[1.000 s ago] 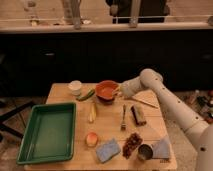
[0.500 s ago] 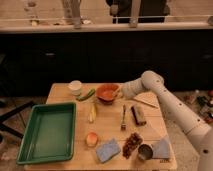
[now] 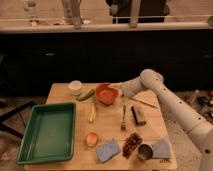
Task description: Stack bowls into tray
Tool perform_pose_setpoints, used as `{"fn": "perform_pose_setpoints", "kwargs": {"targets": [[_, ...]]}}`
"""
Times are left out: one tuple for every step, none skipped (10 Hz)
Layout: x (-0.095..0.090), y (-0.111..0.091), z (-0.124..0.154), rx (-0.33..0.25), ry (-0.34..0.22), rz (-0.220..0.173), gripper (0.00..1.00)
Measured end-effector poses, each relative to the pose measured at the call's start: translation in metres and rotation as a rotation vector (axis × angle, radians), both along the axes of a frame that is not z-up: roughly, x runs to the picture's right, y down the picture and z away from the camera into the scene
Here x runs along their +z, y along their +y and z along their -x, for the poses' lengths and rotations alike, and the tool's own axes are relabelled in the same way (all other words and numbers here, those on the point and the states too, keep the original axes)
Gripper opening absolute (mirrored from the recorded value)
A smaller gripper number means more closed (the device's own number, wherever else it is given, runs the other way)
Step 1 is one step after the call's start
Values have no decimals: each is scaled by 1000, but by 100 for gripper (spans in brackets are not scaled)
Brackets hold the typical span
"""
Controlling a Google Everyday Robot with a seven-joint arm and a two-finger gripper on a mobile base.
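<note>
The bright orange bowl (image 3: 106, 93) sits upright on the wooden table (image 3: 107, 125), near its back middle. My gripper (image 3: 120, 91) is at the bowl's right rim, low over the table, at the end of the white arm (image 3: 165, 95) that reaches in from the right. The large green tray (image 3: 47, 132) lies on the table's left side, with nothing in it. The dark maroon-brown bowl is not in view.
A white cup (image 3: 75, 87) and a green vegetable (image 3: 86, 95) lie left of the bowl. In front are a banana (image 3: 92, 112), a fork (image 3: 123, 117), a brown bar (image 3: 138, 115), a peach (image 3: 91, 139), a blue sponge (image 3: 108, 150), a metal can (image 3: 145, 151) and a grey cloth (image 3: 162, 147).
My gripper has opened wider. The gripper stays at the orange bowl's right rim and the bowl has moved a little.
</note>
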State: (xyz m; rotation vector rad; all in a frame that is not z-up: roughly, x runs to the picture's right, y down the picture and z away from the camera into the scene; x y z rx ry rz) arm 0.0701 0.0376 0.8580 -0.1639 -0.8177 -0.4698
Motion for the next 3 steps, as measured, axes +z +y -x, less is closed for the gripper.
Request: {"fn": "perform_pose_setpoints", "kwargs": {"targets": [[-1, 0, 1, -12, -4, 1, 80], [-2, -1, 4, -26, -11, 3, 80], [-3, 0, 5, -40, -17, 6, 80]]}}
